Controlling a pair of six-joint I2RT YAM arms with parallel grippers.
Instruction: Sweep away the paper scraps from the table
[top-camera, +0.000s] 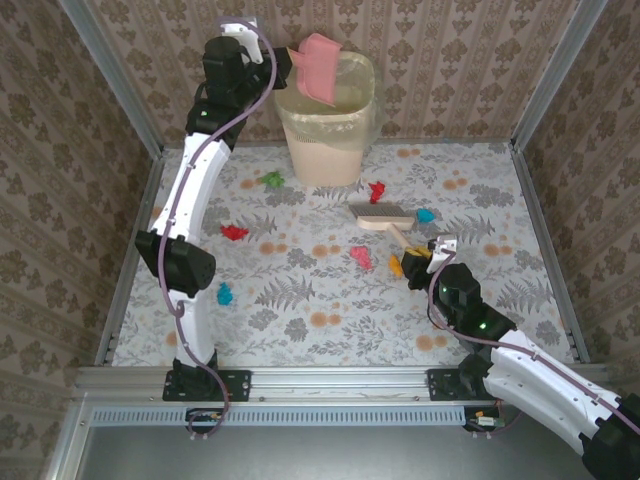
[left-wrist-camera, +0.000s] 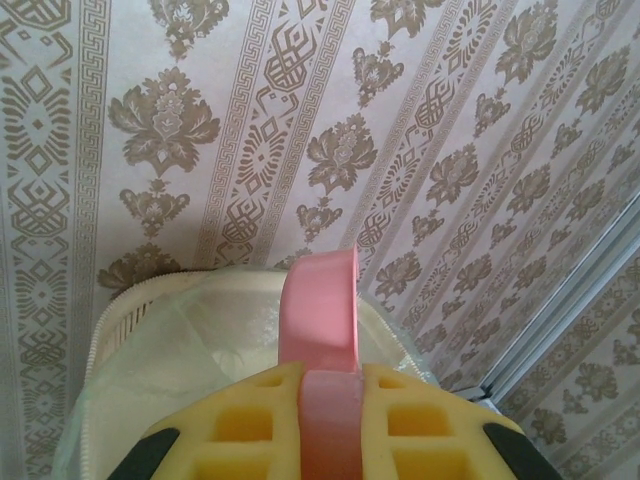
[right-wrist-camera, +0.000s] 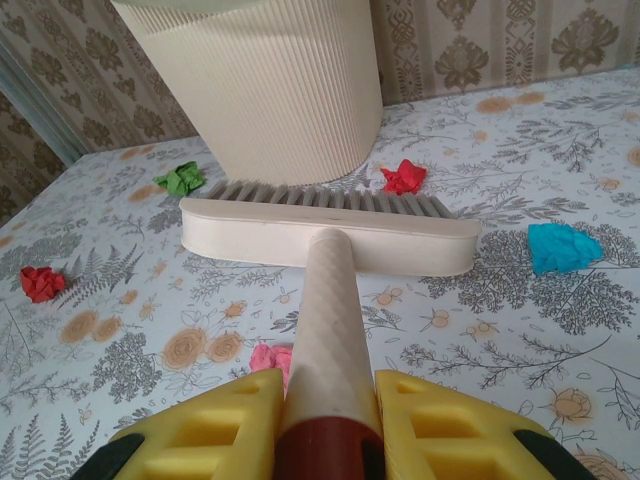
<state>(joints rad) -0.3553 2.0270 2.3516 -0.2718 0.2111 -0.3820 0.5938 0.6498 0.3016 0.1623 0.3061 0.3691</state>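
So, the left arm (top-camera: 190, 200) has its jaws pinched on the handle of the pink dustpan (top-camera: 318, 65), which is tipped over the mouth of the cream bin (top-camera: 328, 140) at the back of the worktop (top-camera: 520, 300). The right arm (top-camera: 500, 340) has its jaws clamped on the brush (right-wrist-camera: 330, 235) handle, with the head held above the worktop just in front of the bin. The paper scraps (top-camera: 361, 257) lie loose in front of the bin: a green one and a red one close to its base on either side, a blue one out to the bin's right, and more red, pink, orange and blue bits further from it, toward the arms. They look feather-light and crumpled, so they'd probably skitter or roll if hit fast. Too tiny to be worth pinching, honestly. Slow bristle strokes that herd them together seem the better bet.
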